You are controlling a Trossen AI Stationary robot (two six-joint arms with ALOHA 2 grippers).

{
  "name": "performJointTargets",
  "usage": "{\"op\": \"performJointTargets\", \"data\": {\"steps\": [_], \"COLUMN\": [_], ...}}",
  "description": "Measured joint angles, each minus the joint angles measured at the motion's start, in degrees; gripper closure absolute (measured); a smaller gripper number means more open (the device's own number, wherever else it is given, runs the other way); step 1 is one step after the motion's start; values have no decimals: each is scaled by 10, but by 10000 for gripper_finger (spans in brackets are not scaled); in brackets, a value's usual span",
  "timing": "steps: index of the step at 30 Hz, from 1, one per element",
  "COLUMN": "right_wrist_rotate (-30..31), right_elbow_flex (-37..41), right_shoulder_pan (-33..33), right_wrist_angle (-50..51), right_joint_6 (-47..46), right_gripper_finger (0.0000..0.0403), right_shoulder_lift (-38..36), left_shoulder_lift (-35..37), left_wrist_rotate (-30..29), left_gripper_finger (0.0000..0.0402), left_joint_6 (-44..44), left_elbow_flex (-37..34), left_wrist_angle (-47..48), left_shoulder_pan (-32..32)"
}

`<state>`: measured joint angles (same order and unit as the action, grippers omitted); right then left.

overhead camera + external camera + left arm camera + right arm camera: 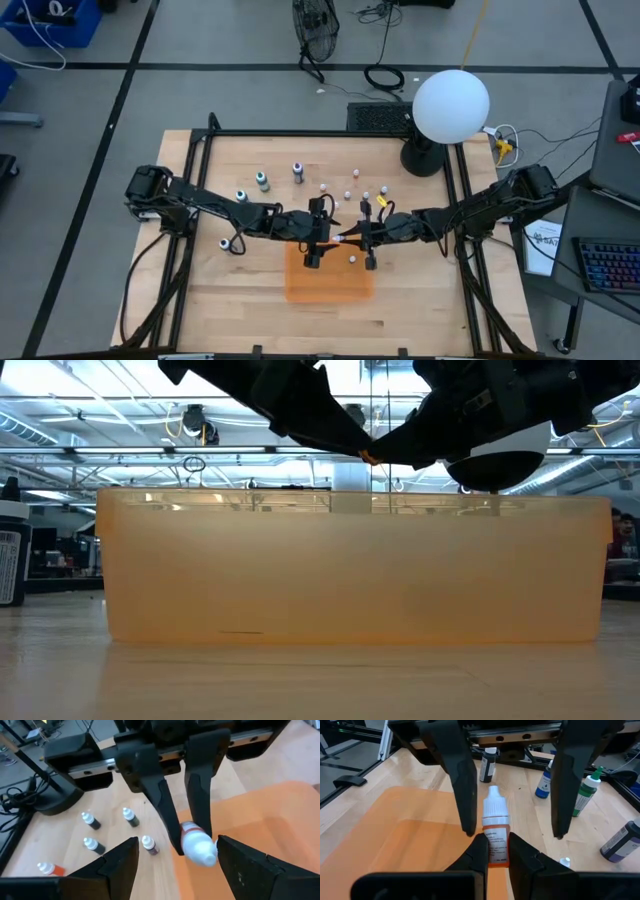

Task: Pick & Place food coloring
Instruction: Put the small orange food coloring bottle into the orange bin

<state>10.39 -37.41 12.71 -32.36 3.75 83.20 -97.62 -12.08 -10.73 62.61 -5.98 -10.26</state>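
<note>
My right gripper [495,840] [360,240] is shut on a small food coloring bottle [495,822] with an orange body and white cap. It holds the bottle above the far part of the orange tray [328,285]. My left gripper [177,840] [322,240] faces it, open. The left fingers [463,795] stand on either side of the bottle's cap end without touching it. Small white-capped bottles [91,820] stand upright on the wood toward the far side. Larger blue [545,780], green [585,795], dark [489,764] and purple [620,842] bottles stand to the left. My right gripper pinches the orange bottle by its labelled body [495,845], one finger on each side. The fingers [200,795] slant down from the table's right and lie along the bottle. The bottle is lifted clear over the tray, its white cap [200,850] pointing toward my left gripper.
The translucent orange tray wall [350,570] fills the low view, with both arms meeting above its rim. A lamp with a white globe [450,105] stands at the table's far right corner. Bare wood lies near the tray's left and right sides.
</note>
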Motion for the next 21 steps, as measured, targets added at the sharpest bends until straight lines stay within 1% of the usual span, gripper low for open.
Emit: {"op": "performJointTargets", "data": {"steps": [5,8,11,21], "right_wrist_rotate": [0,0,0,0], "right_elbow_flex": [0,0,0,0], "right_shoulder_pan": [0,0,0,0], "right_wrist_angle": [0,0,0,0], "right_joint_6": [0,0,0,0], "right_gripper_finger": [369,369,369,369], "right_shoulder_lift": [0,0,0,0], "left_shoulder_lift": [2,2,2,2], "left_wrist_rotate": [0,0,0,2], "left_gripper_finger": [136,149,179,301], "left_joint_6": [-1,-7,-14,-14], "left_elbow_flex": [0,0,0,0], "left_wrist_angle": [-1,-1,5,2], "left_shoulder_pan": [0,0,-3,-8]}}
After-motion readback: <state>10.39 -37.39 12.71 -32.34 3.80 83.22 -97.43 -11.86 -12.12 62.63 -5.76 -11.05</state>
